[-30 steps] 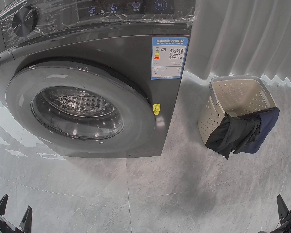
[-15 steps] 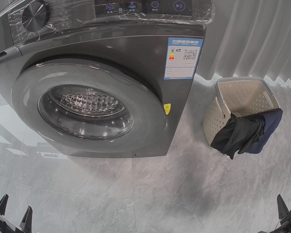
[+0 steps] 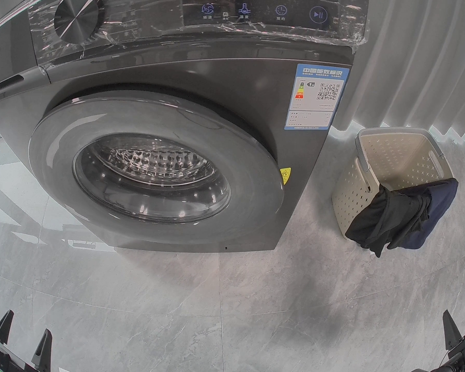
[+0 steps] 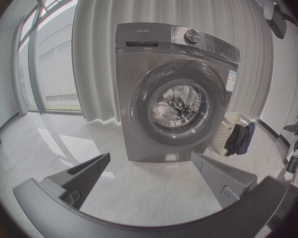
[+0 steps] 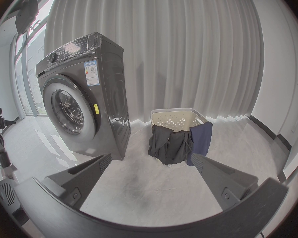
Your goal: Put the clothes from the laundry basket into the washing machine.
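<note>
This looks like a staged test or show room more than a lived-in laundry. The washing machine (image 3: pixel 191 130) stands free on a wide floor (image 3: pixel 305 311) of polished grey stone-look tiles, with clear plastic film (image 3: pixel 139 11) wrapped over its control panel and an energy label (image 3: pixel 316 96) stuck on its front. White pleated curtains (image 5: pixel 188 50) run along the wall behind it, and tall windows (image 4: pixel 53 50) to one side look out on a large building. A cream laundry basket (image 3: pixel 398 156), dark clothes (image 3: pixel 392 218) draped over its rim, sits on the floor beside the machine.
</note>
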### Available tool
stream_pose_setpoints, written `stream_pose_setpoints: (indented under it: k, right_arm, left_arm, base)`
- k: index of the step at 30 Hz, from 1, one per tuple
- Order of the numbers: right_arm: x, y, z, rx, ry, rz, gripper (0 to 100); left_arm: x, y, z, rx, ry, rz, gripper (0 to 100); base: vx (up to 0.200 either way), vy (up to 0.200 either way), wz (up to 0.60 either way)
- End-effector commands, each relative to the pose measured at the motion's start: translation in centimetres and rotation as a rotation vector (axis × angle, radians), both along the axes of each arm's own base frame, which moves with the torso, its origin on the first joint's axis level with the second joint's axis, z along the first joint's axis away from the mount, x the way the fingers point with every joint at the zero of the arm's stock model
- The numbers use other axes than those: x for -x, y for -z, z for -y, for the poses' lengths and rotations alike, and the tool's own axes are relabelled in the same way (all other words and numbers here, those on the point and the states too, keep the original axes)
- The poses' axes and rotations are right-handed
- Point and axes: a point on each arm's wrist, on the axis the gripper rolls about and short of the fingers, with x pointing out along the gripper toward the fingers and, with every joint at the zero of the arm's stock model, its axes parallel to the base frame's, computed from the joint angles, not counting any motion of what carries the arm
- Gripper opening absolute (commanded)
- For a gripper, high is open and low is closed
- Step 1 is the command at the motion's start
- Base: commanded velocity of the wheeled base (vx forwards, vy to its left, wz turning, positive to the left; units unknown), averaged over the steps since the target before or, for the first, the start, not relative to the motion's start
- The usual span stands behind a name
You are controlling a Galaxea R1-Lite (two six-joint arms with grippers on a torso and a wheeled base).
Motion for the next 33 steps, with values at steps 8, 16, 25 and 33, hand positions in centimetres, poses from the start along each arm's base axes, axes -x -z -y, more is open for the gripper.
stream_pose_setpoints:
  k: [8,16,25,33]
  right_arm:
    - [-0.01,0.52,0.0,0.001,-0.001,-0.001,100]
    - [-0.01,0.52,0.0,0.001,-0.002,-0.001,100]
    - [-0.01,0.52,0.0,0.001,-0.002,-0.001,100]
    - [-0.01,0.52,0.0,0.001,-0.001,-0.001,100]
  left_arm:
    - [0.02,0.44,0.0,0.0,0.0,0.002,100]
    - [0.02,0.49,0.0,0.0,0.0,0.002,100]
    - [0.01,0.49,0.0,0.0,0.0,0.0,100]
    - [0.03,0.45,0.0,0.0,0.0,0.003,100]
  base:
    - [0.0,0.0,0.0]
    - [0.0,0.15,0.0]
    - [0.0,0.2,0.0]
    - [0.0,0.15,0.0]
